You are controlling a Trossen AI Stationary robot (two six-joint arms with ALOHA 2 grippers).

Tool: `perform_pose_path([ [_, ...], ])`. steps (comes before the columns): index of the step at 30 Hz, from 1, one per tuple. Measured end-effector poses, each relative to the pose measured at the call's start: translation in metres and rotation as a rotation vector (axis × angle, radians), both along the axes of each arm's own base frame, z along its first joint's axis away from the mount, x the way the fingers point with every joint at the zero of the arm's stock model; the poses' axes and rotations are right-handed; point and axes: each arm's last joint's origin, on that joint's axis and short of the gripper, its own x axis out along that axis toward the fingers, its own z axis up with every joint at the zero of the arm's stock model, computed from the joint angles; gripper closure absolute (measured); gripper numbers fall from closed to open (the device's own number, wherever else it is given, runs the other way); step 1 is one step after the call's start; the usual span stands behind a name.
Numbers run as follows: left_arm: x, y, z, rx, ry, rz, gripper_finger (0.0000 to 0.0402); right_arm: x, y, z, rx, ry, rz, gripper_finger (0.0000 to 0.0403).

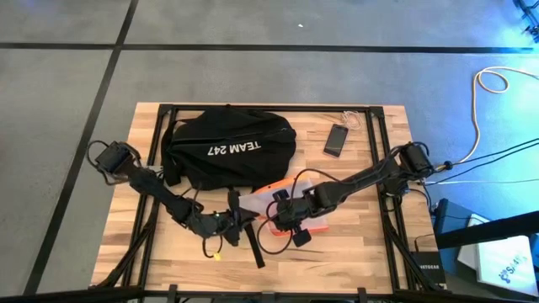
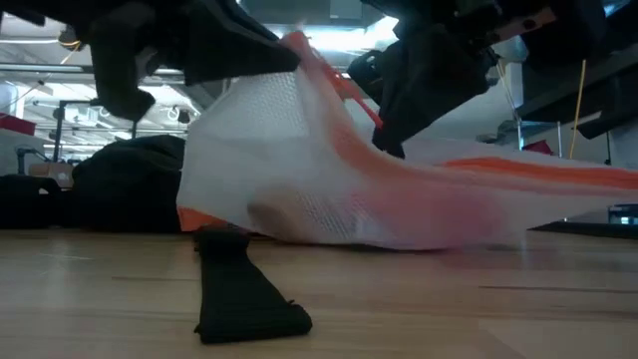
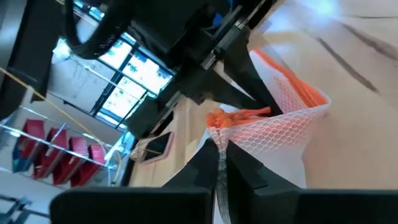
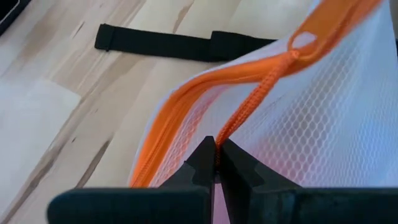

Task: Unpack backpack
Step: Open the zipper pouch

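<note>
Wooden counter (image 1: 354, 244) at frame centre: both pincers are gripping a white mesh pouch (image 1: 282, 202), left pincer (image 3: 222, 163) pinching its edge, right pincer (image 4: 216, 163) clamping the orange zipper cord (image 4: 249, 106), probably to unzip it.

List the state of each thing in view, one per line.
Backpack: lying flat at the table's far side, ungripped.
Mesh pouch: out of the backpack, lifted at one end, zip shut.
Left gripper: shut on the pouch's edge.
Right gripper: shut on the orange zip cord.
Phone: flat on the table.
</note>
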Motion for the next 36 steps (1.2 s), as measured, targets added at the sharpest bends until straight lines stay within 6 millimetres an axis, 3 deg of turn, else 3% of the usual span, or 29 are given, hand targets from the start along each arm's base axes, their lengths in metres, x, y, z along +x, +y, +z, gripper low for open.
perform_pose_path([
  [11, -0.009, 0.005, 0.008, 0.074, -0.003, 0.200, 0.0401, -0.011, 0.001, 0.020, -0.002, -0.025, -0.033, 0.0403],
  [19, -0.009, 0.005, 0.010, 0.062, -0.021, 0.217, 0.0401, -0.025, 0.008, 0.039, 0.032, -0.032, -0.117, 0.0402],
  [25, -0.009, 0.001, 0.022, 0.039, -0.112, 0.211, 0.0401, -0.030, 0.006, 0.048, 0.129, -0.019, -0.240, 0.0402],
  [36, -0.014, -0.009, 0.035, 0.056, -0.183, 0.170, 0.0401, -0.036, 0.002, 0.056, 0.067, -0.054, -0.245, 0.0403],
])
